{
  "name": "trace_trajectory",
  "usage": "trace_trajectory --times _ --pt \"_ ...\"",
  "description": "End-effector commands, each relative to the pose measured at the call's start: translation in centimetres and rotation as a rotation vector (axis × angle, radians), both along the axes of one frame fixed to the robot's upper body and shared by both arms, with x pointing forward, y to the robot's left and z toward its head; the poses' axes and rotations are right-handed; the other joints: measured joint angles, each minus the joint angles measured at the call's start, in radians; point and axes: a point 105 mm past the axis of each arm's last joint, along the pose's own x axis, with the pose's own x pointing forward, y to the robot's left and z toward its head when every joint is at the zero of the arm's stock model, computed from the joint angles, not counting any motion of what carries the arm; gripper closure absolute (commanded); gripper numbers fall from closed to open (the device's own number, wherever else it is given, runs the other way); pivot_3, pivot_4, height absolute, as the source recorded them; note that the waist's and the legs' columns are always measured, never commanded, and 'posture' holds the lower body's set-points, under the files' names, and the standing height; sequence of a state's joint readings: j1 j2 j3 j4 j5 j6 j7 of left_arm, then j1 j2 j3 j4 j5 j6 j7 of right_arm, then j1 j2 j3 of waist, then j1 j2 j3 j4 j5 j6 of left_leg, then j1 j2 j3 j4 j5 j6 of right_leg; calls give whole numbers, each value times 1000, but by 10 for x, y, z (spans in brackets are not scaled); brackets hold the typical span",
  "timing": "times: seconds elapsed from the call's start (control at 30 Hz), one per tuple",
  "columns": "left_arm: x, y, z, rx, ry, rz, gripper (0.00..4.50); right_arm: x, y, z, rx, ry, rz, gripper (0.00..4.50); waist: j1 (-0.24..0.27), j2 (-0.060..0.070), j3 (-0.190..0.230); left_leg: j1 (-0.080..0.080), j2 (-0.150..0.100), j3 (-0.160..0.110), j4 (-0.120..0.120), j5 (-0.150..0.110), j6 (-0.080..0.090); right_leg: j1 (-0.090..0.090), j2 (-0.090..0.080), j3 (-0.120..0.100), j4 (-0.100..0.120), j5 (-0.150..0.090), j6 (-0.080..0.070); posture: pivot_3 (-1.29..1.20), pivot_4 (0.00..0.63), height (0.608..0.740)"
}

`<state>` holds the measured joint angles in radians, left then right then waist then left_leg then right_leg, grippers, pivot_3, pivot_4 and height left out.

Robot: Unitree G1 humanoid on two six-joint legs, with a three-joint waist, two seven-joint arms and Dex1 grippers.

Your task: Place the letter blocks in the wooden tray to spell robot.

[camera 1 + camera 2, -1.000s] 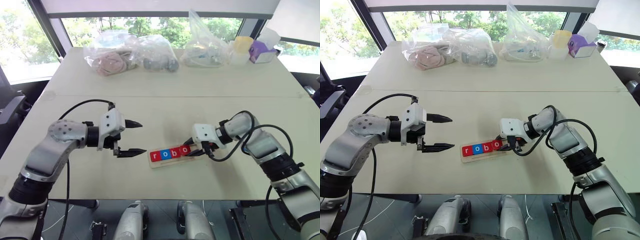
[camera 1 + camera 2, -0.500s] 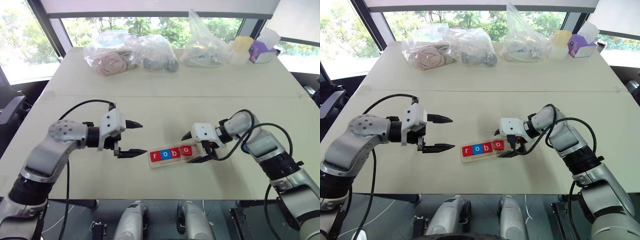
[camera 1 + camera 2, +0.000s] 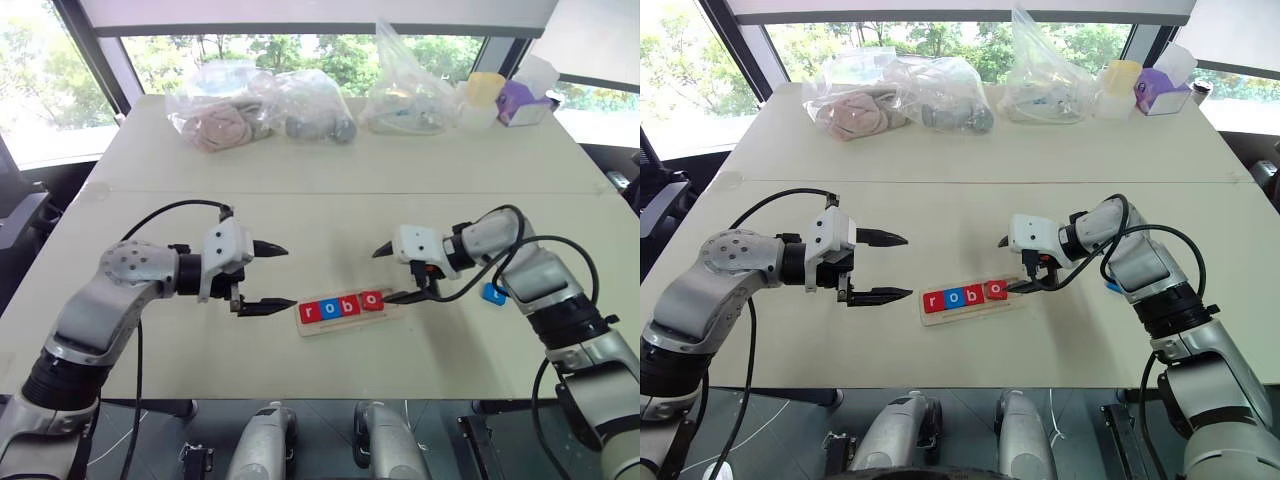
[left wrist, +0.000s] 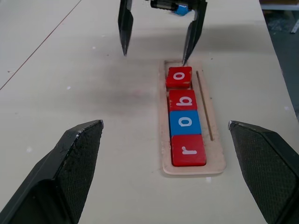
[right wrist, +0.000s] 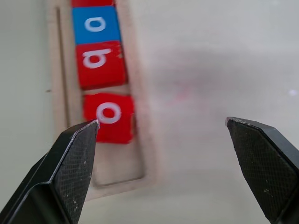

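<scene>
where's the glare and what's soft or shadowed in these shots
Eye views: daylight from the windows blows out behind the table. Left wrist view: a soft dark shadow lies on the table beside the wooden tray. Right wrist view: the letter blocks and tray look soft, while the right gripper's fingers stay crisp.

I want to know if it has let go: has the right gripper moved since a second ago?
Yes. The right gripper has opened and drawn back from the wooden tray, away from the second red o block.
</scene>
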<state>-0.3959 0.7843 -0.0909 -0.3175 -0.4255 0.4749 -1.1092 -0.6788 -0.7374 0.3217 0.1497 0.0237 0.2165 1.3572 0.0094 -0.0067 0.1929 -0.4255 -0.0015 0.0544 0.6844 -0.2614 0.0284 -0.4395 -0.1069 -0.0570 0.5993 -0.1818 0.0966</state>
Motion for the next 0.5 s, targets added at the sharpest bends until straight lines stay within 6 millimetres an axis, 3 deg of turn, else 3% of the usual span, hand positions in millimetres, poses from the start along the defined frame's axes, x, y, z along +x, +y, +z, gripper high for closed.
trace_trajectory --times 0.03,0.5 --pt "-1 -2 10 -11 -40 -17 0 -3 2 12 16 -38 21 31 0 0 0 0 0 0 0 0 0 0 0 0 0 0 0 0 150 740" --pt "-1 -3 11 -10 -43 -19 0 -5 1 -2 -15 -33 25 31 1 0 0 0 0 0 0 0 0 0 0 0 0 0 0 0 150 740"
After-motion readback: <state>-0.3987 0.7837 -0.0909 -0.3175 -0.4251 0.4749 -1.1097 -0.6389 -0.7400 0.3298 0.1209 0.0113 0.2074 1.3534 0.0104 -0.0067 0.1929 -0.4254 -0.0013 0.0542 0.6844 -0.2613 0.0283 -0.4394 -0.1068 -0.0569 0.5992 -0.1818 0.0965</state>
